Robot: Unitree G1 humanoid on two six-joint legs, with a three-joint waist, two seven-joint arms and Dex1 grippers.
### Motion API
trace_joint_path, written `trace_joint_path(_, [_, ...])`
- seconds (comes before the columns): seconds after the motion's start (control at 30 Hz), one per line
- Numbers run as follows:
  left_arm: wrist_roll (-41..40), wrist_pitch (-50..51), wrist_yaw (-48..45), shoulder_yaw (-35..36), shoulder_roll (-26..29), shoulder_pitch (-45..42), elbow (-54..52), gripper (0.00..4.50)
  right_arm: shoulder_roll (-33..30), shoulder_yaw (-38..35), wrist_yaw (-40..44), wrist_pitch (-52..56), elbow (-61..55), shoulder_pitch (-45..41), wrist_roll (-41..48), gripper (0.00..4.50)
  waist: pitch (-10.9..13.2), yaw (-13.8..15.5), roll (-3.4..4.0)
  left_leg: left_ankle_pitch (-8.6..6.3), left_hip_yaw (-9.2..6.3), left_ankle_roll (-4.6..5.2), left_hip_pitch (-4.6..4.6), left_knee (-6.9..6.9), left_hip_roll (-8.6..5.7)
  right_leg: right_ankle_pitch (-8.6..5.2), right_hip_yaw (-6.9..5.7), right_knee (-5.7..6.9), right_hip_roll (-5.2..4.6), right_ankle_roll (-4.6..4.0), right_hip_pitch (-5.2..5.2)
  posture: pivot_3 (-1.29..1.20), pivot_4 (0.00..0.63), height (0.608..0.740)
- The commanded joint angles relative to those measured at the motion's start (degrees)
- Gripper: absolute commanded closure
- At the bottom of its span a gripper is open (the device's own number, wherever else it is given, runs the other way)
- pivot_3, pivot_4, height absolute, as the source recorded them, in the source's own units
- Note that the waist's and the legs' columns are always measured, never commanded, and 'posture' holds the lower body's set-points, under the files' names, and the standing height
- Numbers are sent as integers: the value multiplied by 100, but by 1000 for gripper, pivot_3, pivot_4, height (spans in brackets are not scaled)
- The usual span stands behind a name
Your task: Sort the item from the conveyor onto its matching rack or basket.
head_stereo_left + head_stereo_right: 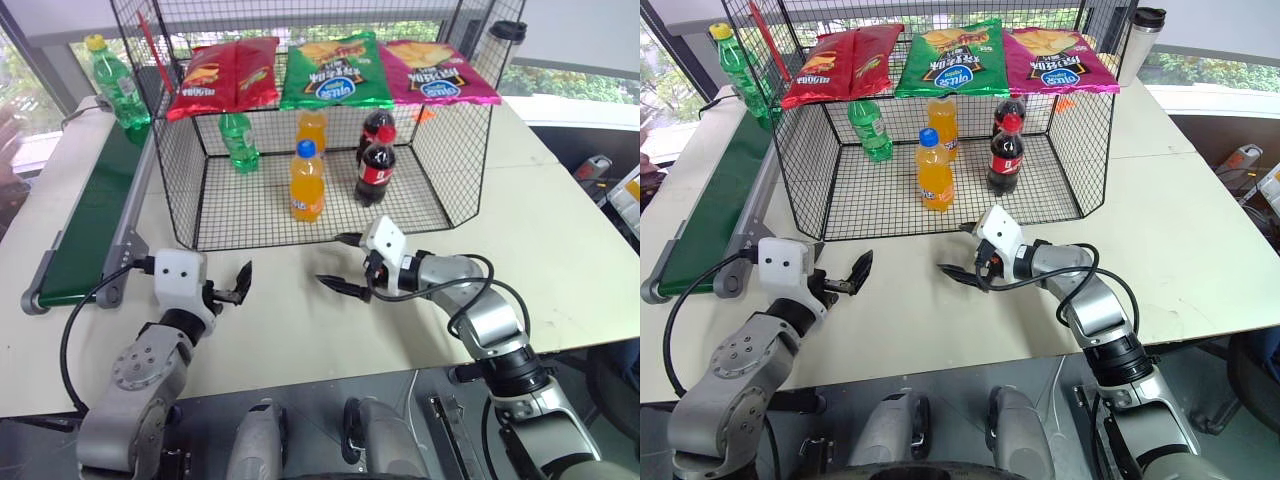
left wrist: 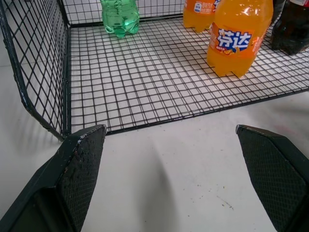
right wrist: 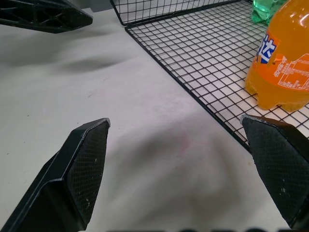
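Observation:
The item, a clear-green bottle (image 1: 117, 88) with a yellow cap, stands upright at the far end of the conveyor (image 1: 82, 232), a dark green belt along the table's left side. To its right the black wire-mesh cage (image 1: 420, 185) sits with its open side towards me. My left gripper (image 1: 240, 284) hovers open over the table just in front of the cage's near left corner, well short of the item. My right gripper (image 1: 332, 260) is open too, pointing left, in front of the cage's near edge. Nothing is between either pair of fingers.
Inside the cage stand a second green bottle (image 1: 238, 142), two orange bottles (image 1: 306, 182) and two cola bottles (image 1: 375, 170). Three snack bags (image 1: 335, 70) lie on top of the cage. A pale tumbler (image 1: 1137, 40) with a black lid stands at the back right.

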Motion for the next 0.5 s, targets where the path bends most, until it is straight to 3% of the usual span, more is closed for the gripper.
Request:
trace_joint_path(0.03, [-9,-58,31,57,4,2,-339,31,-58,-60,28,-8,-273,5,71,0,0,0,0,0,0,0,0,0,0,0,0,0,0,0,0,0,150,740])
trace_joint_path(0.5, [210,-318,459,736,-233,259,-574,31,-100,-87,207,155,-482,44,238,0,0,-1,0,0,0,0,0,0,0,-1,0,0,0,-1,0,0,150,740])
